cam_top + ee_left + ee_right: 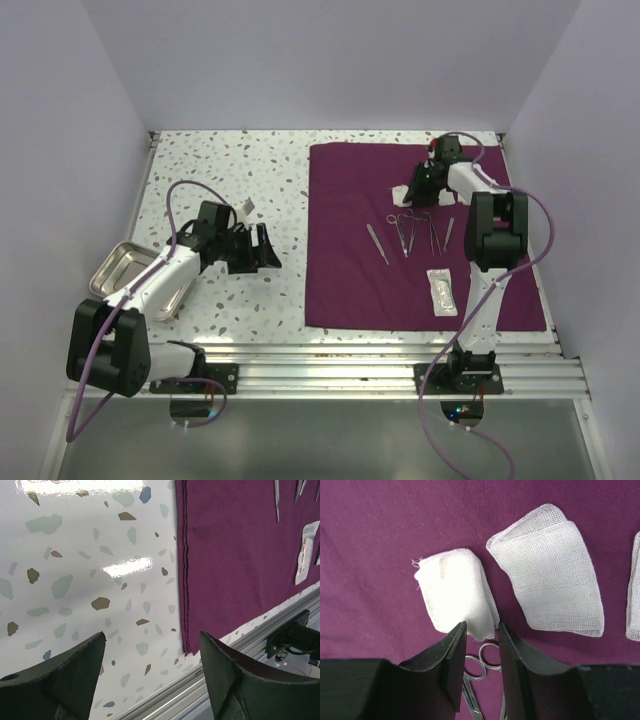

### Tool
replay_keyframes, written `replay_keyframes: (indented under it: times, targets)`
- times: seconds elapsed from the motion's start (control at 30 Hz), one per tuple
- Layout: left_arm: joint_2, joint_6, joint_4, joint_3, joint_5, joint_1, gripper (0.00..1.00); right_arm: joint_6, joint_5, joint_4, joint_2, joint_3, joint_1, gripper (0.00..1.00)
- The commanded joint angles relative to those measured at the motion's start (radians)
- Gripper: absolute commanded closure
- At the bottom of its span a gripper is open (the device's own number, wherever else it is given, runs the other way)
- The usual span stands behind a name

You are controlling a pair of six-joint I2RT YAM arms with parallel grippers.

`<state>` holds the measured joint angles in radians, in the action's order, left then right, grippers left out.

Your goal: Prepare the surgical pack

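one large dark-purple soft cloth sheet (345, 270) carries three white gauze pads (547, 575); right claw (481, 627) narrowly parted above it; left claw (152, 637) released beside it.

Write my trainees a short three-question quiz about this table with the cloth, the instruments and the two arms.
1. True or false: the metal tray lies on the purple cloth.
2. What lies just ahead of the right gripper? A) a gauze pad B) a roll of tape C) a glass bottle
3. Which gripper hangs over bare table with its jaws wide apart?

Key:
1. False. The tray sits on bare table, left of the cloth.
2. A.
3. The left gripper.
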<state>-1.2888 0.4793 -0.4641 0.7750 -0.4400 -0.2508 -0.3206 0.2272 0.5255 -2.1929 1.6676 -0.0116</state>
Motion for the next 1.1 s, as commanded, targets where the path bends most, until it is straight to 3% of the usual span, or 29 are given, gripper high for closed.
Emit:
replay_keyframes:
  times: [0.0, 0.27, 0.53, 1.07]
  targets:
    - [0.008, 0.01, 0.042, 0.013, -0.02, 0.005, 0.21, -0.006, 0.004, -0.016, -0.03, 0.026, 0.001, 0.65]
    - [0.009, 0.012, 0.042, 0.01, -0.02, 0.005, 0.21, -0.008, 0.017, -0.013, -0.028, 0.05, 0.001, 0.78]
    - [0.016, 0.013, 0.048, 0.006, -0.023, 0.005, 0.21, -0.017, 0.011, -0.007, 0.008, 0.069, 0.001, 1.0]
    - [0.025, 0.012, 0.065, -0.019, -0.037, 0.005, 0.2, 0.063, -0.071, 0.085, 0.047, 0.139, 0.002, 1.0]
